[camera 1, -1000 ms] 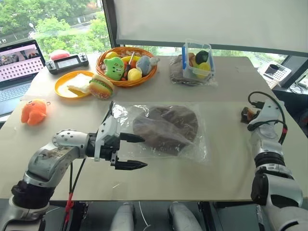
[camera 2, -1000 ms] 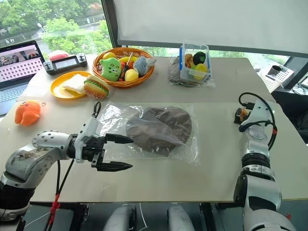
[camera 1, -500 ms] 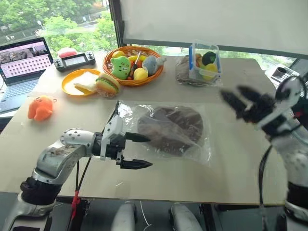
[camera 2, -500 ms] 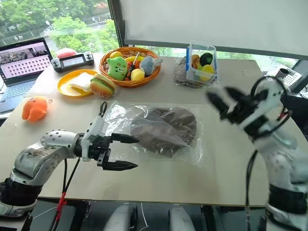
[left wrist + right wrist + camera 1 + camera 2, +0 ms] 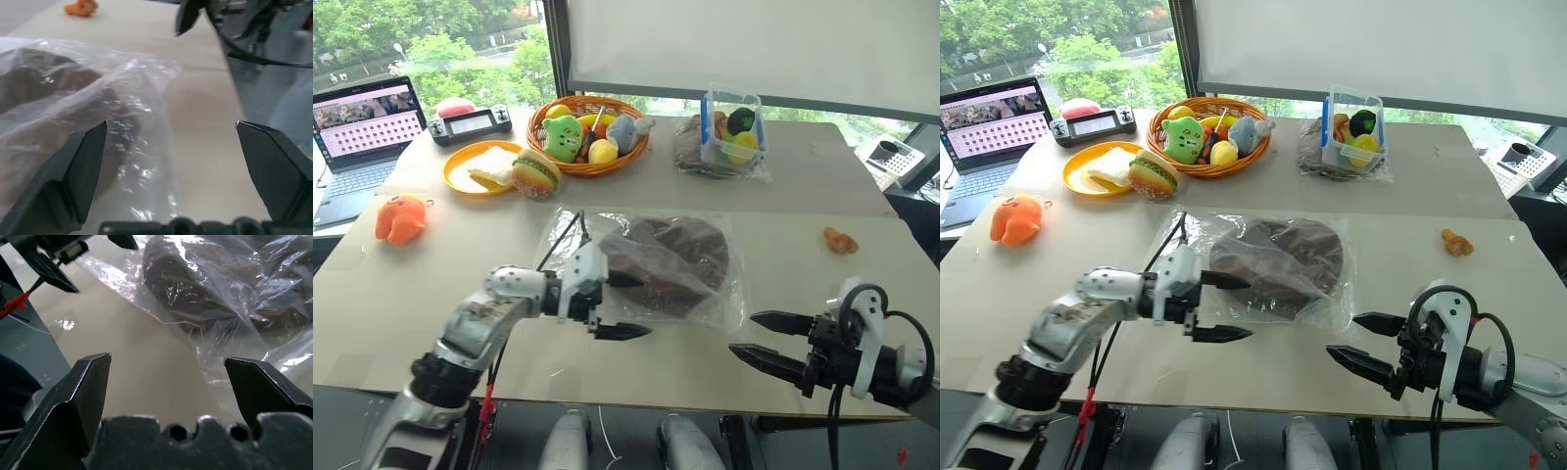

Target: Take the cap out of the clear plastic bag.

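Beside bag (image 5: 710, 308), both claws agape

Clear plastic bag (image 5: 646, 266): thin glossy film, wrinkled, with bright glints along the creases. Cap (image 5: 677, 262) inside it: soft brown cloth, matt. Surface (image 5: 509, 257): smooth pale beige, low sheen. Left gripper (image 5: 628, 305) and right gripper (image 5: 766, 337): black fingers, smooth hard plastic look, faintly shiny. Basket (image 5: 589, 164): woven wicker, rough. Orange plush toy (image 5: 401, 217): fuzzy fabric. Plate (image 5: 470, 176): glossy orange plastic.
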Controlling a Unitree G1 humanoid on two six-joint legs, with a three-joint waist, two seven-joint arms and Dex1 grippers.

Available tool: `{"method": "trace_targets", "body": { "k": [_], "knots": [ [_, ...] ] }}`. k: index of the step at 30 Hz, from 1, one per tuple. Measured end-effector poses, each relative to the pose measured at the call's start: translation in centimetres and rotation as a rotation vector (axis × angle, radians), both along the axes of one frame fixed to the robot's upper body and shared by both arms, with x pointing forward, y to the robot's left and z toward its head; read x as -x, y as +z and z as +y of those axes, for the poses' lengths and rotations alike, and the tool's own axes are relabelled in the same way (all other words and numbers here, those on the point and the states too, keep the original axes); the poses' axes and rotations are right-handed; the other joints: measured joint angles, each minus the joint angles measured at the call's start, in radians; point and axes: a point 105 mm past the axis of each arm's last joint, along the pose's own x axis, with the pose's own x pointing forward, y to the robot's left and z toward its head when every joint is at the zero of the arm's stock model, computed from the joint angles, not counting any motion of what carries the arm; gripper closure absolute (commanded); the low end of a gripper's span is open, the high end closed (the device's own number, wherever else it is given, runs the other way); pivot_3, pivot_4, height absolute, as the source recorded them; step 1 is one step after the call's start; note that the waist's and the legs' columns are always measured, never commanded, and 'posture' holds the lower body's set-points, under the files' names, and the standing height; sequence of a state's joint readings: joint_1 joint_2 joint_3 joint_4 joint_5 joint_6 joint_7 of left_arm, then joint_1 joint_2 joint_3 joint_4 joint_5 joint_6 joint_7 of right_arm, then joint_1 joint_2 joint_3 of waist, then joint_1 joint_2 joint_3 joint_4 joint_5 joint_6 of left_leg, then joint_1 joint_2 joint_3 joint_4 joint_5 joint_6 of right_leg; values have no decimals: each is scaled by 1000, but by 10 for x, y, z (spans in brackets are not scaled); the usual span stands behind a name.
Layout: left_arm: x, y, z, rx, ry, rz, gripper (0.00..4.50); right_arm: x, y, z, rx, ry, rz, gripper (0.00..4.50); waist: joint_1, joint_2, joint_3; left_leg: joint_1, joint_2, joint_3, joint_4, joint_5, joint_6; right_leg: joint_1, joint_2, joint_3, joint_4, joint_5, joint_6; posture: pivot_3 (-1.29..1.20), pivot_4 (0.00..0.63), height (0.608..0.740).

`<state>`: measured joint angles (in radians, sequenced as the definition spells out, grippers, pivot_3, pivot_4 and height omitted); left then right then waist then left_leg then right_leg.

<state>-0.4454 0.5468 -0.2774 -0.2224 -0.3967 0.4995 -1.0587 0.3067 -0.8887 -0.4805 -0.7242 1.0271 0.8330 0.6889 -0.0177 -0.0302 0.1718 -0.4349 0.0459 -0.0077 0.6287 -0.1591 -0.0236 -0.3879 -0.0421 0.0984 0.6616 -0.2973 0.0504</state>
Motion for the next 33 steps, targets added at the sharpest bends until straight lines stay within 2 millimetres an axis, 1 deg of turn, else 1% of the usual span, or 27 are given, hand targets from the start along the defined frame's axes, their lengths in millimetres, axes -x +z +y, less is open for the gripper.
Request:
{"method": "trace_targets", "body": {
  "k": [3,6,9,14,15,17,19,23,25,27,28,29,30,33],
  "knots": [
    [-6,-8,-10,-20,17,-14,0,5,-1,-2,8,-15,-1,46,4,0,0,0,0,-1,0,0,0,0,0,-1,0,0,0,0,150,740],
    [-8,-13,-29,-25,-5,-39,0,14,-7,-4,35,-28,12,46,12,0,0,-1,-1,-1,0,0,0,0,-1,-1,0,0,1,0,150,740],
    [-3,-17,-54,-27,-68,-76,0,24,-9,-3,28,-26,19,46,9,0,0,-2,-1,-2,1,0,0,0,-1,-1,0,0,1,0,150,740],
    [0,-28,-96,-56,-168,-150,0,28,-12,-4,32,-59,22,46,7,0,-1,-2,-2,-2,2,0,0,1,0,-1,0,0,1,0,150,740],
    [-2,-32,-104,-82,-185,-186,0,29,-13,-5,39,-69,21,46,7,0,-1,-2,-2,-3,2,0,0,1,0,-1,0,0,1,0,150,740],
    [-8,-39,-114,-133,-184,-252,0,30,-12,-4,43,-77,14,46,6,-1,-1,-2,-2,-3,1,0,0,1,-1,-1,0,0,1,0,150,740],
    [-19,-49,-124,-213,-155,-345,0,31,-11,-4,46,-93,8,46,6,-1,-1,-2,-2,-3,1,0,0,1,-1,-1,0,0,1,0,150,740],
    [-33,-45,-146,-288,-118,-578,0,34,-7,-2,41,-111,-14,46,8,-3,-3,-2,-4,-5,3,0,0,3,-1,-1,-1,0,3,0,150,740],
    [-37,-45,-148,-301,-103,-640,0,35,-6,0,36,-111,-19,46,5,-4,-4,-2,-3,-5,4,0,0,4,-1,-1,-1,0,4,0,150,740],
    [-40,-45,-148,-310,-96,-679,521,36,-6,-1,35,-122,-18,0,2,-5,-6,-1,-3,-5,5,0,0,5,-1,0,-1,1,4,0,150,740],
    [-41,-47,-148,-314,-99,-685,677,36,-5,-1,34,-125,-19,0,0,-5,-7,0,-3,-5,5,0,0,6,-1,0,-1,1,5,0,150,740],
    [-41,-48,-147,-321,-102,-696,1066,36,-5,-1,36,-131,-22,0,-1,-5,-7,1,-3,-5,5,0,0,7,-1,0,-1,2,5,0,150,740],
    [-41,-49,-147,-325,-105,-703,1313,35,-5,-1,37,-136,-23,0,-2,-5,-7,2,-3,-5,5,0,0,7,-1,0,-1,2,4,0,150,740],
    [-44,-54,-144,-344,-103,-698,2444,34,-4,-2,38,-141,-34,0,-5,-5,-7,6,-3,-5,5,0,0,11,0,1,-1,2,4,0,150,740]
  ]
}}
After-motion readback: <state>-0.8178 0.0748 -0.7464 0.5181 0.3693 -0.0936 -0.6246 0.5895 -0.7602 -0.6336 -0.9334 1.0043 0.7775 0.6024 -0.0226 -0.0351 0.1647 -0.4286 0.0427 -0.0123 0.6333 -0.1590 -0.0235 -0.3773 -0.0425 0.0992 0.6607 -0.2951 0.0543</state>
